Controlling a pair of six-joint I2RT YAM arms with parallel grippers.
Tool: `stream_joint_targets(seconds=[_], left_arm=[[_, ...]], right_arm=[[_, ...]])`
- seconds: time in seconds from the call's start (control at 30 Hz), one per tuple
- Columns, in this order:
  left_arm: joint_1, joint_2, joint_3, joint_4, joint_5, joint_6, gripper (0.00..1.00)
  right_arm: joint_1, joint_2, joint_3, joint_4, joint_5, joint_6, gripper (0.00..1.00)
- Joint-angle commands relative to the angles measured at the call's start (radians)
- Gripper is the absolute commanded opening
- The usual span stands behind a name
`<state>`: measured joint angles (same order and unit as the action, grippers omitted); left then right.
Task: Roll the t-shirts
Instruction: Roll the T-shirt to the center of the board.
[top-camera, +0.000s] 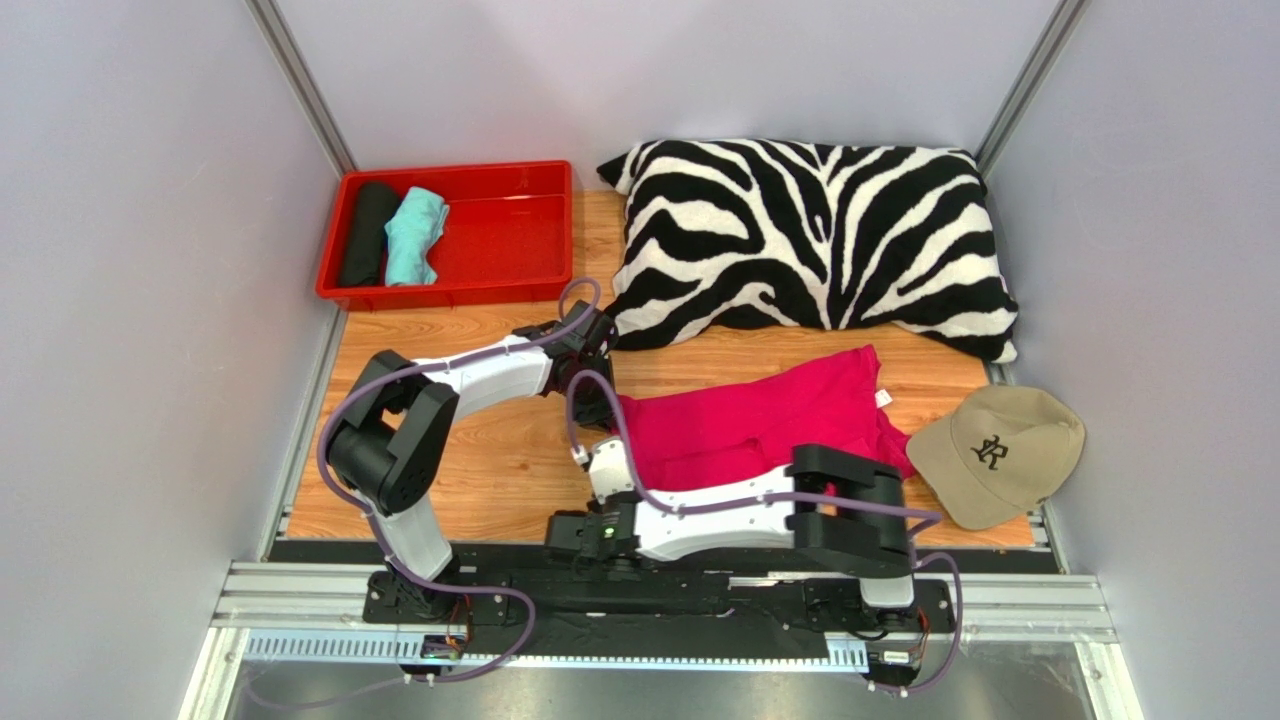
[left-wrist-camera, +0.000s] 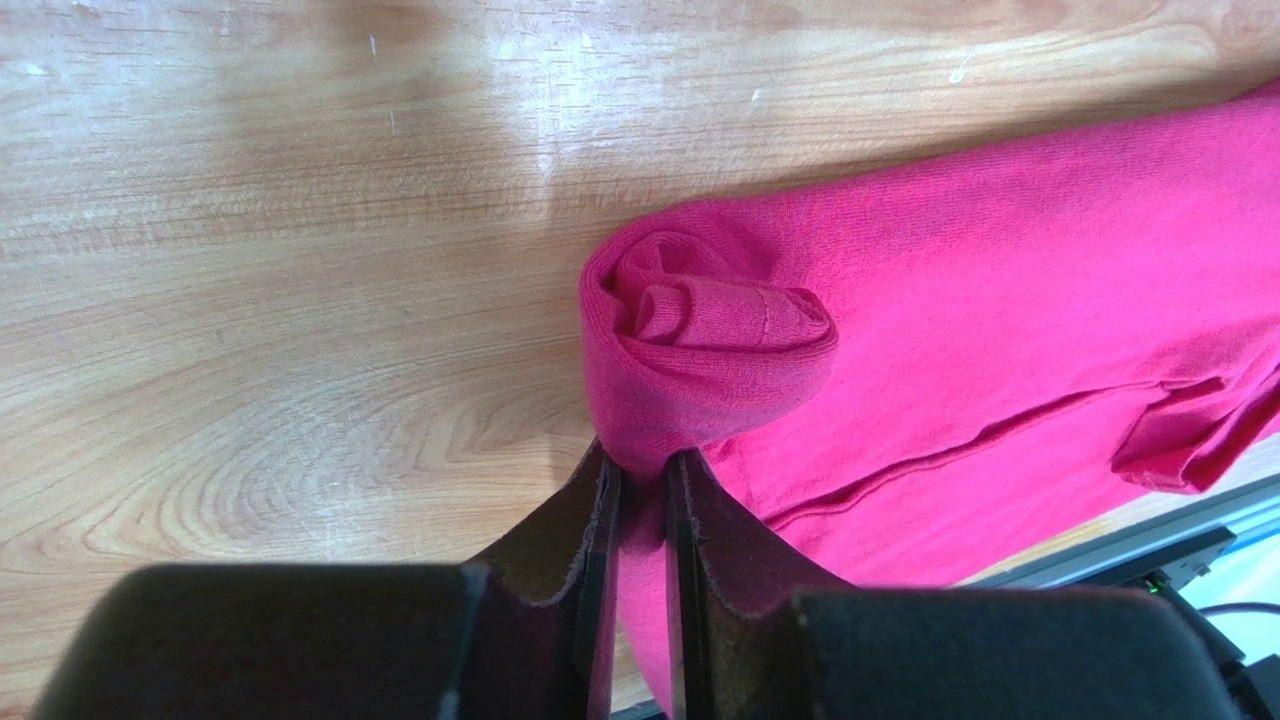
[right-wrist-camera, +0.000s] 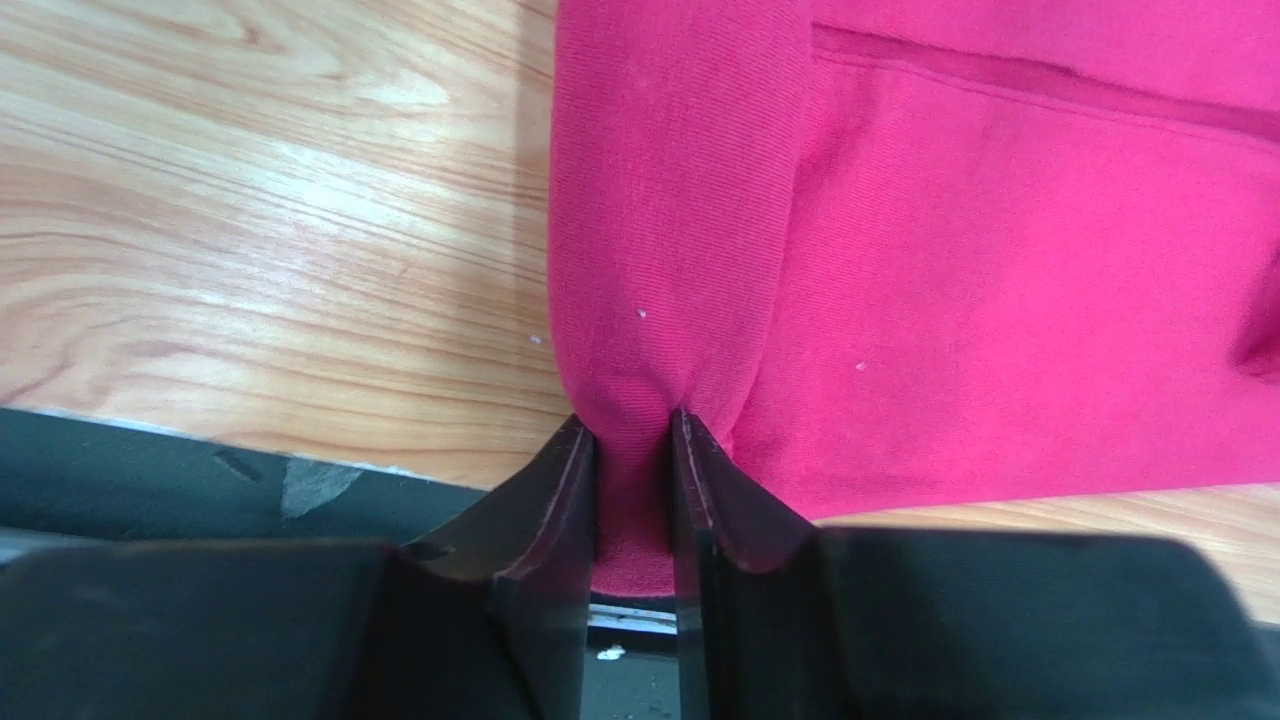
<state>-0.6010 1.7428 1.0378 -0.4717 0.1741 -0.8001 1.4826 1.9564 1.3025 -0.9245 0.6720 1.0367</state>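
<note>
Left end effector (left-wrist-camera: 639, 477): clamped on the far end of the started roll on the pink t-shirt (top-camera: 759, 420). Right end effector (right-wrist-camera: 631, 438): pinching the near end, same deal. Only a turn or two in, looks like, with most of it flat on the surface (top-camera: 481, 450). Over in the red tray (top-camera: 451, 290): black roll (top-camera: 365, 233) and teal roll (top-camera: 416, 236), done already. Probably just finishing and stashing this one.

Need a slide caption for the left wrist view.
Left gripper pinches the rolled end of the pink t-shirt on the wooden table.
</note>
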Motion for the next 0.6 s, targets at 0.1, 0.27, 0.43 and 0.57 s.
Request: stream_joint_targets(seconds=[0.1, 0.27, 0.43, 0.57], left_arm=[[-0.006, -0.041, 0.039, -0.062, 0.007, 0.082, 0.44], [0.006, -0.115, 0.048, -0.056, 0.071, 0.122, 0.55], [0.027, -0.204, -0.039, 0.002, 0.157, 0.098, 0.55], [0.030, -0.243, -0.113, 0.116, 0.223, 0.072, 0.54]], right_arm=[[-0.054, -0.278, -0.319, 0.449, -0.166, -0.020, 0.23], [-0.145, -0.496, -0.583, 0.801, -0.324, 0.023, 0.23], [-0.232, -0.635, -0.842, 1.059, -0.455, 0.104, 0.25], [-0.300, -0.689, -0.963, 1.249, -0.526, 0.175, 0.27]])
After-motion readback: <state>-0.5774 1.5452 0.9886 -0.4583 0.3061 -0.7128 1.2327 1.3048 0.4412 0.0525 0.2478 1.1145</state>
